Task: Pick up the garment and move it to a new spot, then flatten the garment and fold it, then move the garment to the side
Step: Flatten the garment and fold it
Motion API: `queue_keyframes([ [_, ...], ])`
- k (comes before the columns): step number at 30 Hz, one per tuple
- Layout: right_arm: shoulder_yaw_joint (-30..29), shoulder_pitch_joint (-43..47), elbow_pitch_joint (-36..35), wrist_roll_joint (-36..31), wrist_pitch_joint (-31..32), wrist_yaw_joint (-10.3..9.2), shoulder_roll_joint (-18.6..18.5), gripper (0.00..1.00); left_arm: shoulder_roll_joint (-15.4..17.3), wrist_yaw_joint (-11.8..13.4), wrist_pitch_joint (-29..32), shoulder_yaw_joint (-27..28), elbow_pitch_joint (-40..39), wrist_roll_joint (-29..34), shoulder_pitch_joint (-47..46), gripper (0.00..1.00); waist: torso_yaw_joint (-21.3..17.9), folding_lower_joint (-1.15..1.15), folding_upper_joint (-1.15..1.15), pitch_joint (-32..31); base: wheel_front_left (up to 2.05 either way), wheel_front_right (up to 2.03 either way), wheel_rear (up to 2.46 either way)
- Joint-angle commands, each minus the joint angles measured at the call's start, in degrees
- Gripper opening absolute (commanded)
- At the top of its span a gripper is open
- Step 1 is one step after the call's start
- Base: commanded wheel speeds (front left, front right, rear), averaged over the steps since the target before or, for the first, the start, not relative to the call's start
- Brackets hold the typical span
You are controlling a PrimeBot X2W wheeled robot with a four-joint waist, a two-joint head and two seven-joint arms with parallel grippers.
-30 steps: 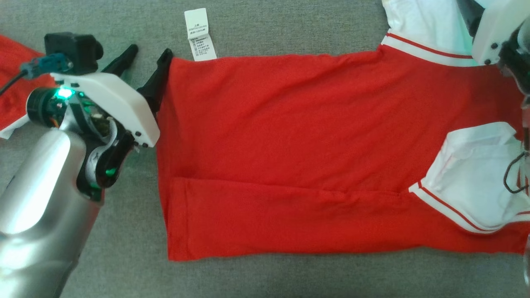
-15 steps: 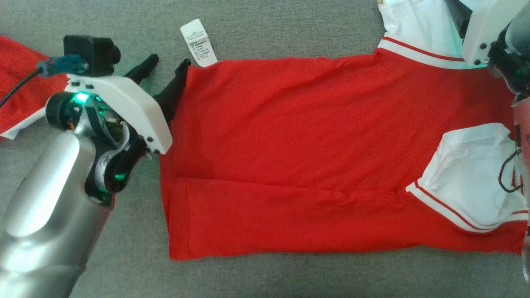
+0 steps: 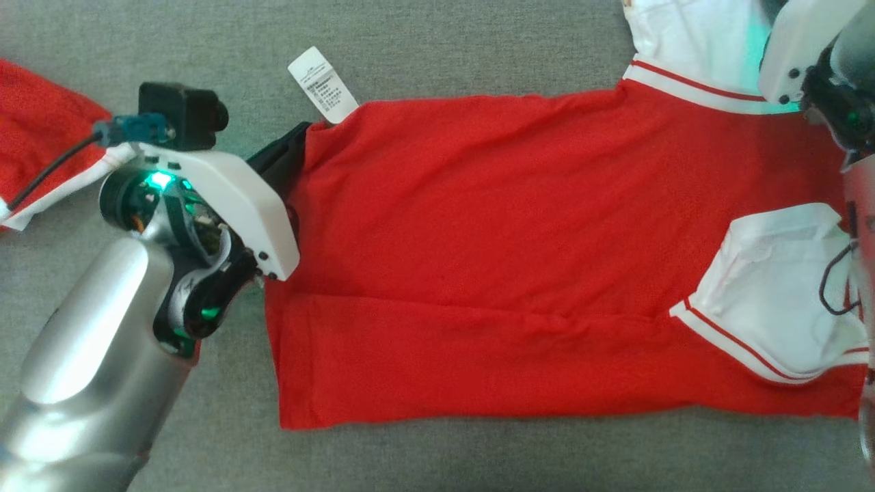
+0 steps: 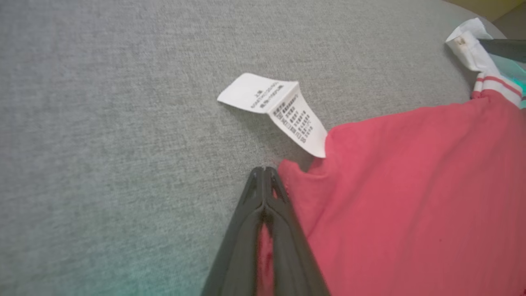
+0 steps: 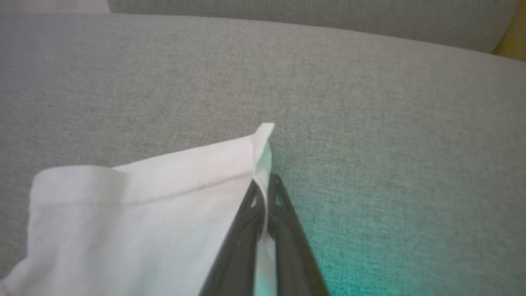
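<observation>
The white care label (image 4: pixel 283 109) sewn to the edge of the red garment (image 4: pixel 411 205) carries several lines of small dark print. The print is too small and blurred to read.

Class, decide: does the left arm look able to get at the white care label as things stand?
Probably within reach: the care label lies uncovered just beyond the left gripper. But its jaws are clamped on the garment, so not freely.

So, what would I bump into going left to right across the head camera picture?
Red cloth at the edge → left pincer, pinching a corner → shirt → white sleeve.
</observation>
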Motion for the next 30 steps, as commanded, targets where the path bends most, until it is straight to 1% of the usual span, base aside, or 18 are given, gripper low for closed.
queue_keyframes([
  [1, -0.5, 0.0, -1.2, 0.2, -1.6, 0.42, 0.4, 0.0, 1.6, -0.2, 0.1, 0.3, -0.2, -0.1, 2.0, 0.0, 0.0, 0.0, 0.0, -0.3, 0.0, 0.0, 0.0],
  [7, -3.1, -1.5, -0.6, 0.2, -6.2, 0.42, 1.3, 0.0, 1.5, 0.1, -3.0, 2.7, -0.4, -0.7, 1.7, 0.0, -0.3, 0.0, 0.0, -1.6, 0.0, 0.0, 0.0],
  [12, -4.0, -1.8, -0.8, 1.0, -8.4, 0.42, 1.9, 0.0, 1.5, 1.1, -5.4, 5.4, -1.7, -1.6, 1.2, 0.0, -0.8, 0.0, 0.0, -2.7, 0.0, 0.0, 0.0],
  [13, -4.3, -1.8, -1.1, 1.2, -9.2, 0.42, 1.9, 0.0, 1.6, 1.6, -6.3, 6.5, -2.1, -1.7, 1.1, 0.0, -1.0, 0.0, 0.0, -3.1, 0.0, 0.0, 0.0],
  [16, -5.0, -1.8, -1.6, 1.4, -10.3, 0.42, 1.9, 0.0, 1.7, 2.1, -6.6, 7.4, -2.7, -2.3, 1.1, 0.0, -1.4, 0.0, 0.0, -3.6, 0.0, 0.0, 0.0],
  [24, -5.8, -1.2, -4.0, 2.4, -11.1, 0.42, 2.1, 0.0, 2.0, 3.4, -7.8, 9.6, -5.2, -3.3, 1.9, 0.0, -2.3, 0.0, 0.0, -4.4, 0.0, 0.0, 0.0],
  [30, -4.8, 4.2, -9.7, 4.8, -9.0, 0.42, 0.7, 0.0, 1.9, 3.9, -9.4, 10.3, -8.5, -4.3, 5.8, 0.0, -3.2, 0.0, 0.0, -6.1, 0.0, 0.0, 0.0],
])
